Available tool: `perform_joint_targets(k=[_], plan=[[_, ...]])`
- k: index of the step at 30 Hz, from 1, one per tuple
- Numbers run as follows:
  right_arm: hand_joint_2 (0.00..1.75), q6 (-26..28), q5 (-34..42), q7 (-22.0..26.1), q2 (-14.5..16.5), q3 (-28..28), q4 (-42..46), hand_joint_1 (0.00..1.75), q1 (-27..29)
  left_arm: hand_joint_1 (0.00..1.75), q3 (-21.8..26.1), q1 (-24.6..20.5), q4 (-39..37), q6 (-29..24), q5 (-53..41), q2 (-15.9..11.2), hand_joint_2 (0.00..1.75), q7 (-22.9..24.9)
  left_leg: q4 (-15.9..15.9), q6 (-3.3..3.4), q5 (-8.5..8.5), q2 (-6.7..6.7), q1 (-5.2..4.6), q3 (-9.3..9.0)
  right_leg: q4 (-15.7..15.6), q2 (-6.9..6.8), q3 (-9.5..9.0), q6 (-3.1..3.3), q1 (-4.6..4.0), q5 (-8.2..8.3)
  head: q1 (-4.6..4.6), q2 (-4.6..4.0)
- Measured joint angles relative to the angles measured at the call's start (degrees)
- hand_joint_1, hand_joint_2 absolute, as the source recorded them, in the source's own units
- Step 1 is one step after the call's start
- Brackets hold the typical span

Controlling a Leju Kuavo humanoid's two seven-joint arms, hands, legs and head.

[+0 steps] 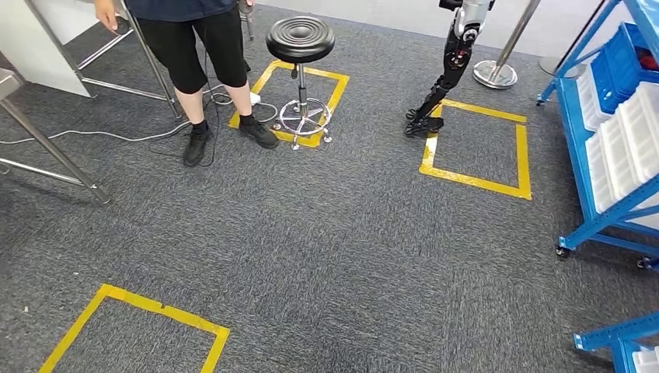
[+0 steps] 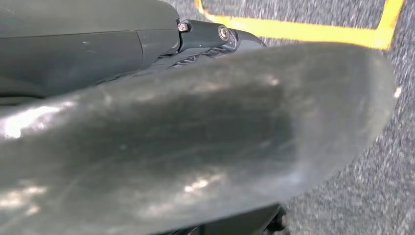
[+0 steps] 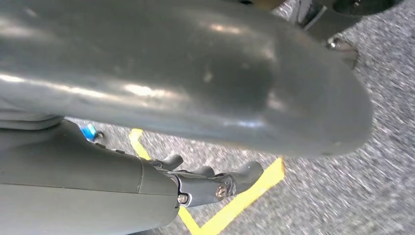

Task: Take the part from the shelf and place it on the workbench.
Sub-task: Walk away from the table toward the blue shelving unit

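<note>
Both hands hang over grey carpet; the left hand [image 2: 195, 147] and right hand [image 3: 186, 83] seem to hold nothing, but whether the fingers are open cannot be told. No part is visible; it probably lies in the white bins [image 1: 622, 140] of the blue shelf [image 1: 579, 124], likely light and rigid. Farther off stand a stool [image 1: 301, 39] and a person [image 1: 198, 62].

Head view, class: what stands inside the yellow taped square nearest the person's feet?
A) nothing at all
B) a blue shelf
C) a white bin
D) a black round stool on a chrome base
D: the black stool rises on its chrome base from within the yellow taped square, just beside the person; the blue shelf with white bins stands far off at the right edge.
</note>
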State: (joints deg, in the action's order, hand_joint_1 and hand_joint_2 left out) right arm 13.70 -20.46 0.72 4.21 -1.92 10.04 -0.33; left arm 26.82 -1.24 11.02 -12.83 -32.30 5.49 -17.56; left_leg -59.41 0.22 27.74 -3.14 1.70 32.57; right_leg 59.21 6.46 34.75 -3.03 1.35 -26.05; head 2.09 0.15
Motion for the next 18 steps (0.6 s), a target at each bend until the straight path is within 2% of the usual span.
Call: perform_joint_targets(k=[2,3,4,5,6,7,9,10,11,12,13,14,16,17,18], plan=[[0.00,0.00,-0.04,-0.02,0.07,-0.01,0.01,0.00,-0.18,0.00,0.02,0.03,0.02,0.00,0.00,-0.01,0.00,-0.03,0.35,0.80,-0.08,1.73,-0.17,-0.12,5.75,-3.86,2.99,0.45,-0.27,-2.64,-0.18,0.00],[0.00,0.00,-0.07,-0.02,0.11,-0.02,0.01,0.00,-0.31,0.00,0.03,0.06,0.02,0.00,0.00,-0.02,0.00,-0.04,0.38,1.03,-0.03,2.68,-0.33,-0.10,9.79,-5.04,5.11,0.72,-0.28,-4.31,-0.25,0.00],[0.00,0.00,-0.09,-0.02,0.16,-0.02,0.02,0.00,-0.39,0.00,0.04,0.09,0.02,0.01,0.01,-0.02,0.00,-0.05,0.37,1.11,0.03,3.65,-0.48,-0.08,13.42,-5.60,7.01,0.78,-0.23,-5.58,-0.26,0.00],[0.00,0.00,-0.10,-0.03,0.17,-0.02,0.01,0.00,-0.37,0.00,0.05,0.08,0.02,0.02,0.01,-0.03,0.00,-0.06,0.37,1.15,0.08,4.57,-0.59,-0.09,15.35,-5.85,8.01,0.60,-0.17,-6.05,-0.26,0.00],[0.00,0.00,-0.12,-0.03,0.17,-0.02,0.01,0.00,-0.30,0.00,0.06,0.04,0.02,0.03,0.02,-0.03,0.00,-0.08,0.37,1.14,0.12,5.37,-0.65,-0.11,14.91,-6.03,7.77,0.20,-0.12,-5.63,-0.28,0.00],[0.00,0.00,-0.14,-0.05,0.16,-0.02,0.00,0.00,-0.23,0.00,0.07,0.00,0.02,0.04,0.03,-0.03,0.00,-0.10,0.37,1.08,0.17,6.10,-0.67,-0.15,12.21,-6.40,6.29,-0.27,-0.10,-4.51,-0.28,0.00],[0.00,0.00,-0.19,-0.09,0.14,-0.01,0.01,0.00,-0.25,0.00,0.08,-0.05,0.02,0.07,0.04,-0.02,0.00,-0.14,0.35,0.75,0.38,7.32,-0.83,-0.37,3.85,-8.73,1.56,-0.80,-0.25,-1.85,-0.30,0.00],[0.00,0.00,-0.20,-0.11,0.15,-0.01,0.02,0.00,-0.36,0.00,0.09,-0.02,0.03,0.08,0.04,-0.02,0.00,-0.18,0.35,0.40,0.57,7.84,-0.96,-0.57,0.82,-9.86,-0.19,-0.68,-0.39,-0.93,-0.26,0.00],[0.00,0.00,-0.20,-0.13,0.16,0.00,0.03,0.00,-0.45,0.00,0.10,-0.02,0.03,0.09,0.04,-0.03,0.00,-0.21,0.38,0.02,0.76,8.35,-1.06,-0.82,-0.80,-10.60,-1.04,-0.35,-0.57,-0.42,-0.22,0.00],[0.00,0.00,-0.20,-0.15,0.17,0.00,0.03,0.00,-0.48,0.00,0.12,-0.03,0.04,0.09,0.04,-0.03,0.00,-0.25,0.50,-0.39,0.93,8.92,-1.11,-1.11,-1.14,-10.63,-1.08,0.07,-0.79,-0.18,-0.17,0.00],[0.00,0.00,-0.19,-0.16,0.16,0.00,0.03,0.00,-0.46,0.00,0.13,-0.11,0.06,0.09,0.04,-0.02,0.00,-0.28,0.70,-0.81,1.04,9.48,-1.01,-1.50,-1.33,-9.88,-1.07,0.54,-0.90,-0.02,-0.17,0.00],[0.00,0.00,-0.18,-0.16,0.15,0.00,0.02,0.00,-0.36,0.00,0.14,-0.20,0.08,0.10,0.04,0.02,0.00,-0.30,0.70,-1.17,1.20,9.41,-0.83,-1.79,-1.57,-9.18,-1.28,1.01,-0.64,0.25,-0.12,0.00],[0.00,0.00,-0.15,-0.20,0.11,0.01,0.02,0.00,-0.21,0.00,0.16,-0.23,0.11,0.11,0.04,0.07,0.00,-0.32,-1.56,-1.64,3.07,6.96,-0.56,-1.26,-2.07,-7.89,-2.03,1.93,-0.10,0.73,0.03,0.00],[0.00,0.00,-0.14,-0.21,0.11,0.01,0.02,0.00,-0.17,0.00,0.18,-0.15,0.10,0.11,0.04,0.07,0.00,-0.32,-4.46,-1.72,4.85,5.18,-0.46,-0.04,-2.18,-7.26,-2.37,2.26,0.13,0.89,0.19,0.00],[0.00,0.00,-0.13,-0.23,0.11,0.01,0.02,0.00,-0.21,0.00,0.21,-0.04,0.09,0.11,0.04,0.06,0.00,-0.32,-8.21,-1.74,6.88,3.87,-0.46,1.72,-2.17,-6.62,-2.44,2.48,-0.02,0.88,0.27,0.00]])
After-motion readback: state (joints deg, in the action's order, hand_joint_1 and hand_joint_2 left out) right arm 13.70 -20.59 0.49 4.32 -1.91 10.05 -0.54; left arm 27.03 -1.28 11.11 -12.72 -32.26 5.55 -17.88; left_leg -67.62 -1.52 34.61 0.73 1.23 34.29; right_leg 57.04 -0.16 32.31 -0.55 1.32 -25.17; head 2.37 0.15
